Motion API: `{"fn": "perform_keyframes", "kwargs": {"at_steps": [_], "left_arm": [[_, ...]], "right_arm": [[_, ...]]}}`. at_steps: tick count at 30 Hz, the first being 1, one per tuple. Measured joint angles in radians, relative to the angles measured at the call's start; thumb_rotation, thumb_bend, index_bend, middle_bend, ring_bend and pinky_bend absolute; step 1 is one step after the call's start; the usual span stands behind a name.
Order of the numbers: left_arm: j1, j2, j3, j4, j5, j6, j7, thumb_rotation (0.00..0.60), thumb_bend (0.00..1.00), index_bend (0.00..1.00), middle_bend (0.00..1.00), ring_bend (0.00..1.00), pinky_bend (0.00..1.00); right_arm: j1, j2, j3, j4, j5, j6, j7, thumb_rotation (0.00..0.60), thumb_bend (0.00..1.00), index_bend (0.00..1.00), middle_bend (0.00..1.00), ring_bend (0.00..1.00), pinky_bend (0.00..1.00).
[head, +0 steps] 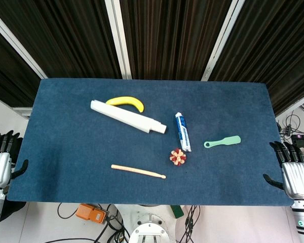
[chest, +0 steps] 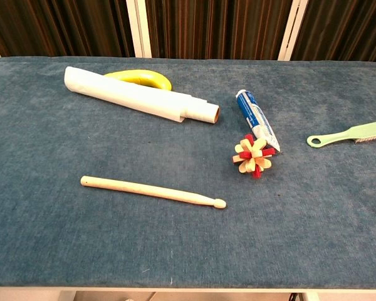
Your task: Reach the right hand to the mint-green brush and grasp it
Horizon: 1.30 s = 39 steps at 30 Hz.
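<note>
Dark blue felt-like cloth covers the desk (head: 66,131), and the small mint-green plastic brush (head: 222,142) lies flat on it toward the right side, its handle with a hanging hole pointing left and its bristled head to the right. In the chest view the brush (chest: 349,135) sits at the right edge, pale bristles just showing. The right hand (head: 294,169) hangs off the desk's right edge, near the front corner, well apart from the brush; its dark fingers point up and lie loosely apart, holding nothing. The left hand (head: 1,162) rests likewise beside the left edge, fingers apart and empty.

Left of the brush lies a blue-and-white toothpaste tube (head: 182,131), and just near of it a red-and-cream wooden burr puzzle (head: 178,157). A long white paper-wrapped roll (head: 127,116) runs diagonally at centre left, with a yellow banana (head: 125,102) touching its far side. A pale wooden drumstick (head: 138,171) lies nearest the front, apart from everything else.
</note>
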Motion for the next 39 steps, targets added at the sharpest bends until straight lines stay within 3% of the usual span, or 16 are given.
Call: {"fn": "perform_keyframes", "kwargs": {"at_steps": [16,23,29,35,39], "left_arm": [[0.008,0.003,0.002,-0.017,-0.002,0.012,0.002,0.6,0.33,0.09,0.0,0.0,0.05],[0.018,0.002,0.001,-0.025,-0.006,0.024,-0.01,0.6,0.33,0.09,0.0,0.0,0.05],[0.017,0.004,0.0,-0.028,-0.008,0.019,-0.012,0.6,0.33,0.09,0.0,0.0,0.05],[0.02,0.007,-0.002,-0.033,-0.017,0.021,-0.021,0.6,0.33,0.09,0.0,0.0,0.05],[0.023,0.009,-0.004,-0.035,-0.021,0.022,-0.024,0.6,0.33,0.09,0.0,0.0,0.05]], "right_arm": [[0.008,-0.006,0.024,0.031,0.035,-0.054,0.035,0.6,0.28,0.19,0.19,0.14,0.14],[0.034,-0.008,0.057,0.064,0.053,-0.086,0.073,0.6,0.28,0.3,0.19,0.14,0.14],[0.139,0.004,0.087,0.094,0.089,-0.28,0.096,0.6,0.28,0.33,0.19,0.14,0.14],[0.319,-0.023,0.141,0.174,0.159,-0.516,0.075,0.6,0.48,0.38,0.19,0.14,0.13],[0.421,-0.077,0.164,0.243,0.213,-0.633,0.031,0.6,0.49,0.41,0.19,0.14,0.13]]}}
